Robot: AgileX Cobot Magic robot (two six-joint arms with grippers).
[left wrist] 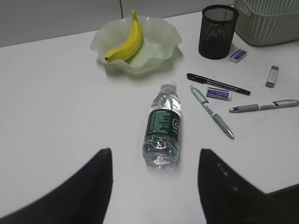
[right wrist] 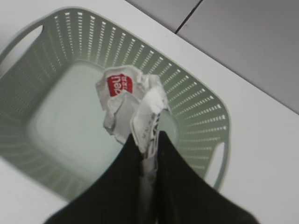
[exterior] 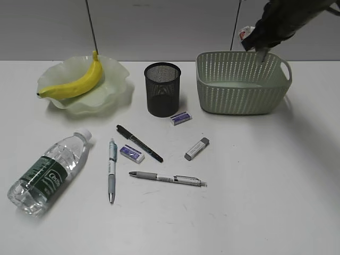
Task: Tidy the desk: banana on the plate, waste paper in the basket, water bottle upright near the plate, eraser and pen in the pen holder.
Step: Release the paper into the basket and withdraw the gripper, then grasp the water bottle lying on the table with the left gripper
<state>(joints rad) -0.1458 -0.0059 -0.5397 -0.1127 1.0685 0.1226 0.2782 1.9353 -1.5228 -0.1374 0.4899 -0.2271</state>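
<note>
Right pincer point(right wrist: 148, 140) pinches the paper point(right wrist: 128, 105) over the basket point(right wrist: 196, 100) — wad could snag on release — left pincer point(left wrist: 154, 186) gapes wide.

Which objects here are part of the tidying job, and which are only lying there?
Job: banana on plate; waste paper in right pincer above basket; lying water bottle; three erasers; three pens; pen holder.
Only lying there: nothing visible.

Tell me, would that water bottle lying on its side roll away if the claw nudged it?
Probably. The water bottle is round and lies flat on the smooth desk, so a sideways nudge would likely roll it. It looks nearly full, so fairly heavy; its clear plastic may be slippery.
</note>
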